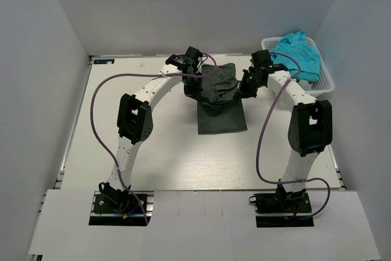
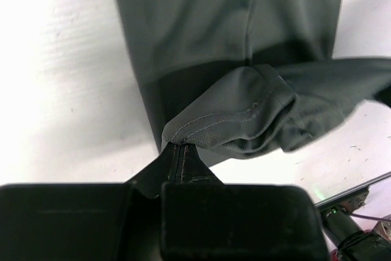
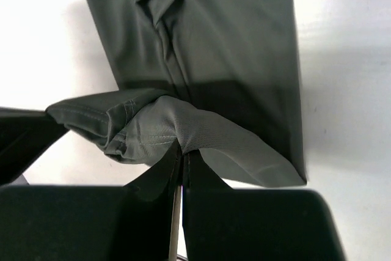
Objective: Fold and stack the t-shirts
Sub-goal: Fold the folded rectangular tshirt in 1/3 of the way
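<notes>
A dark charcoal-grey t-shirt lies as a long narrow strip in the middle of the table, a loose edge lifted above its middle. My left gripper is shut on the left corner of that raised edge; in the left wrist view the stitched hem is pinched at the gripper. My right gripper is shut on the right corner, with cloth bunched at the gripper. The lifted edge sags between both grippers above the flat part. Turquoise-blue t-shirts lie heaped in the basket.
A white plastic lattice basket stands at the table's far right corner, close behind my right arm. Grey walls close in the table on the left, back and right. Purple cables loop beside both arms.
</notes>
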Available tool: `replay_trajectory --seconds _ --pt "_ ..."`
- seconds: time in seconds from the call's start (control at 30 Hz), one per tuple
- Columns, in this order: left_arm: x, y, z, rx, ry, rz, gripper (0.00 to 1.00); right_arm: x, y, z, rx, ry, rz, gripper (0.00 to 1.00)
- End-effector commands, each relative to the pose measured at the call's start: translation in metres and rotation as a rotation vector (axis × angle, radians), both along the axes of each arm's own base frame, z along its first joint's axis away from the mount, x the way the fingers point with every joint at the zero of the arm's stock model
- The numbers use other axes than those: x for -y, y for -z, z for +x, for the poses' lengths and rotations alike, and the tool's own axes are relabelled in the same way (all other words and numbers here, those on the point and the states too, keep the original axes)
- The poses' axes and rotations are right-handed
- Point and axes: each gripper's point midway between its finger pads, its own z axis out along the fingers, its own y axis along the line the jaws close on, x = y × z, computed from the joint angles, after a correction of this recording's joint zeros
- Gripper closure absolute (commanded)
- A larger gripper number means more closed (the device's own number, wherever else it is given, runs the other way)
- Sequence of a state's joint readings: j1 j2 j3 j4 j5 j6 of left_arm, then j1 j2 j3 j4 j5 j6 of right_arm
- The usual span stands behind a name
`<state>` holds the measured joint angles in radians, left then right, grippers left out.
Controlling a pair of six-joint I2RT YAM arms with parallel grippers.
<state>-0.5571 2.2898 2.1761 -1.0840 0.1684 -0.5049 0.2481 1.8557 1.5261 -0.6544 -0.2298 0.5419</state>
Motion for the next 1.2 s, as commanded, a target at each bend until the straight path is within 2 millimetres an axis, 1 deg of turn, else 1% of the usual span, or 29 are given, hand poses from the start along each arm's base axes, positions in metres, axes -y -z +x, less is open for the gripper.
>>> replay_trajectory --seconds 0.0,0.03,0.13,0.17,0.2,0.27,0.3,0.33,0.37,0.43,0.47,0.5,0.53,0.6,0.63,0.67,0.7,0.73,0.77,0.8,0.83,0.87,0.9,0.93,0.97,1.03,1.07,1.1,1.17 --pt "0.016 -0.019 0.010 0.062 0.055 -0.085 1.00 -0.001 -0.009 0.020 0.032 -0.007 0.026 1.00" --pt "0.018 -0.007 0.012 0.049 0.055 -0.078 1.00 -0.001 -0.006 0.021 0.021 -0.003 0.026 1.00" --pt "0.021 -0.002 0.020 0.056 0.064 -0.100 1.00 0.002 0.005 0.031 0.016 0.023 0.016 1.00" --pt "0.021 0.008 0.020 0.039 0.064 -0.091 1.00 0.002 0.005 0.037 0.024 0.039 0.017 1.00" --pt "0.021 0.003 0.027 0.056 0.059 -0.109 1.00 0.004 0.008 0.041 0.017 0.051 0.020 1.00" --pt "0.021 0.007 0.029 0.053 0.046 -0.101 1.00 0.002 0.014 0.048 0.012 0.058 0.019 1.00" --pt "0.017 0.010 0.037 0.061 0.033 -0.105 1.00 0.004 0.022 0.053 0.001 0.072 0.014 1.00" --pt "0.010 0.010 0.043 0.063 0.006 -0.097 1.00 0.003 0.021 0.058 0.011 0.075 0.017 1.00" --pt "0.011 0.014 0.045 0.062 -0.003 -0.101 0.99 0.003 0.021 0.064 0.029 0.073 0.022 1.00" --pt "-0.005 0.012 0.063 0.085 -0.054 -0.108 0.85 -0.001 0.022 0.084 0.080 0.074 0.035 0.97" --pt "-0.009 0.015 0.069 0.078 -0.081 -0.112 0.78 0.000 0.022 0.089 0.095 0.076 0.035 0.84" --pt "-0.014 0.009 0.085 0.112 -0.098 -0.143 0.54 0.004 0.025 0.097 0.109 0.079 0.029 0.73" --pt "-0.017 0.002 0.091 0.117 -0.115 -0.164 0.01 0.001 0.017 0.111 0.155 0.072 0.036 0.63" --pt "-0.019 -0.011 0.101 0.142 -0.125 -0.209 0.00 0.005 0.011 0.119 0.190 0.058 0.024 0.39" --pt "-0.026 -0.023 0.105 0.158 -0.134 -0.224 0.00 0.002 -0.003 0.118 0.219 0.040 0.043 0.26" --pt "-0.028 -0.018 0.099 0.144 -0.135 -0.218 0.00 -0.001 -0.008 0.114 0.229 0.027 0.049 0.10" --pt "-0.029 -0.037 0.097 0.181 -0.125 -0.230 0.00 -0.003 -0.003 0.107 0.231 0.004 0.048 0.10" --pt "-0.031 -0.041 0.092 0.182 -0.125 -0.231 0.00 -0.006 -0.023 0.096 0.281 -0.013 0.069 0.10" --pt "-0.037 -0.026 0.078 0.143 -0.114 -0.203 0.00 -0.007 -0.009 0.080 0.244 -0.028 0.078 0.10" --pt "-0.039 -0.028 0.073 0.150 -0.089 -0.204 0.00 -0.012 -0.013 0.077 0.279 -0.048 0.091 0.10" --pt "-0.039 -0.030 0.058 0.134 -0.081 -0.197 0.00 -0.018 -0.039 0.069 0.344 -0.077 0.128 0.10" --pt "-0.043 -0.029 0.052 0.131 -0.069 -0.188 0.00 -0.016 -0.015 0.049 0.284 -0.082 0.122 0.10" --pt "-0.041 -0.027 0.041 0.116 -0.049 -0.177 0.00 -0.015 -0.020 0.042 0.299 -0.098 0.117 0.10" --pt "-0.043 -0.015 0.027 0.084 -0.038 -0.138 0.00 -0.016 -0.016 0.033 0.285 -0.098 0.103 0.10" --pt "-0.042 -0.021 0.017 0.087 -0.029 -0.140 0.00 -0.010 -0.002 0.017 0.256 -0.102 0.085 0.10" --pt "-0.040 -0.017 0.001 0.074 -0.012 -0.135 0.00 -0.013 -0.006 0.009 0.268 -0.121 0.095 0.10" --pt "-0.039 -0.003 -0.017 0.030 0.006 -0.129 0.00 -0.020 -0.007 0.006 0.269 -0.160 0.125 0.10" --pt "-0.044 0.002 -0.032 -0.004 0.001 -0.127 0.00 -0.035 -0.022 0.008 0.301 -0.228 0.163 0.10" --pt "-0.047 0.005 -0.049 -0.031 -0.001 -0.120 0.00 -0.050 -0.017 0.003 0.270 -0.300 0.197 0.10"
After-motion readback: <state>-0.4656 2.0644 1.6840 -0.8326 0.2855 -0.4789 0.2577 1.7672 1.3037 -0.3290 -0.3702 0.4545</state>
